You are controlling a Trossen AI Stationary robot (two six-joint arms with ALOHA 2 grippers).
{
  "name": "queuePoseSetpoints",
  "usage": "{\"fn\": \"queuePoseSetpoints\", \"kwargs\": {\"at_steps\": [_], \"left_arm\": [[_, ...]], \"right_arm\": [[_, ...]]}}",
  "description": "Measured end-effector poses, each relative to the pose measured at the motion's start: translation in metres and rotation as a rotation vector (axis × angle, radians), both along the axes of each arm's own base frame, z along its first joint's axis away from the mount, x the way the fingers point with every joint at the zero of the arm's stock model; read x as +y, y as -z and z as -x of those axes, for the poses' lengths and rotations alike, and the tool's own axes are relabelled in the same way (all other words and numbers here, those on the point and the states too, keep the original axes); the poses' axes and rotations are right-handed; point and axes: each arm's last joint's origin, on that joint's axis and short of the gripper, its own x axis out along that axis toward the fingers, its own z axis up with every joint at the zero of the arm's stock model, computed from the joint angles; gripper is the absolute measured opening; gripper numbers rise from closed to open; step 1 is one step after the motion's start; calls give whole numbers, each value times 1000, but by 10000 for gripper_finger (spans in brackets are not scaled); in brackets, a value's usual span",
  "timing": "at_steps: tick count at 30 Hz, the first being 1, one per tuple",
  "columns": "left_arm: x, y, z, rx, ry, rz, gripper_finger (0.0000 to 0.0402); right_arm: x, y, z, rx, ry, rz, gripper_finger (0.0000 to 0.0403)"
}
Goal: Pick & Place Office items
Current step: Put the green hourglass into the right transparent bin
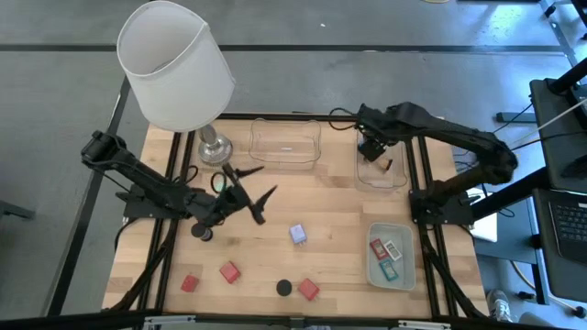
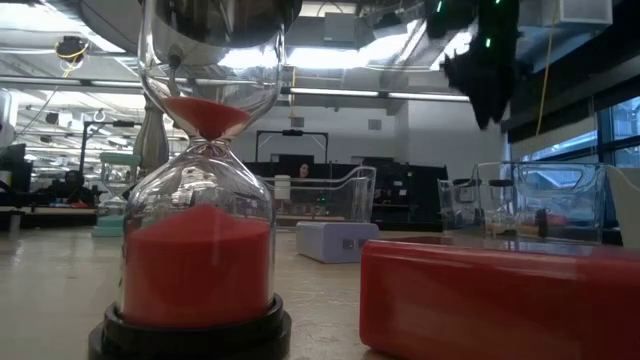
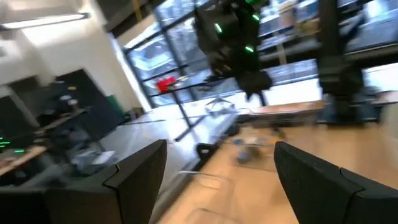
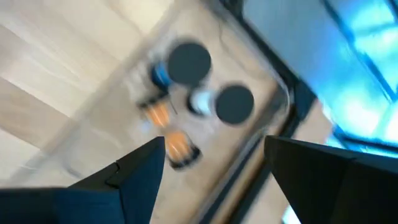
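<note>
My left gripper [image 1: 260, 188] hovers open and level over the table's middle, beside the lamp's base, with nothing between its fingers [image 3: 134, 171]. My right gripper [image 1: 374, 151] hangs open, pointing down over the clear tray [image 1: 381, 170] at the far right. In that tray lie two black cylinders [image 4: 189, 62] with small orange and blue pieces. On the wood rest a lavender-blue cube [image 1: 298, 234], three red blocks [image 1: 229, 271], a black cylinder [image 1: 284, 287] near the front edge and another [image 1: 201, 232] under the left arm. In the low view, the front one is a red-sand hourglass [image 2: 200, 230].
A white-shaded lamp [image 1: 174, 64] stands at the far left. A second clear tray [image 1: 286, 144] sits at the far middle. A pale-green tray [image 1: 390, 273] at the near right holds flat teal, red and white rectangles. Bare wood lies between the cube and the trays.
</note>
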Motion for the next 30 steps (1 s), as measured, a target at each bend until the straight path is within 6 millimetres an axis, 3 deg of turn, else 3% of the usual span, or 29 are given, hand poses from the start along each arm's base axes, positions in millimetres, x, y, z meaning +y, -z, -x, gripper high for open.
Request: {"fn": "queuePoseSetpoints", "kwargs": {"at_steps": [4, 9, 15, 21, 30], "left_arm": [[-10, 7, 2, 2, 124, 68, 294], [-7, 23, -1, 12, 228, 304, 294], [5, 47, 9, 107, 89, 515, 294], [20, 46, 28, 233, -20, 790, 294], [45, 43, 62, 412, -218, 853, 294]], "right_arm": [[21, -23, 5, -188, -50, 84, 279], [40, -41, 7, -355, -118, 129, 279], [52, -43, 3, -396, -174, 127, 279], [61, -39, -4, -406, -174, 105, 279], [68, -37, -11, -420, -185, 95, 279]]}}
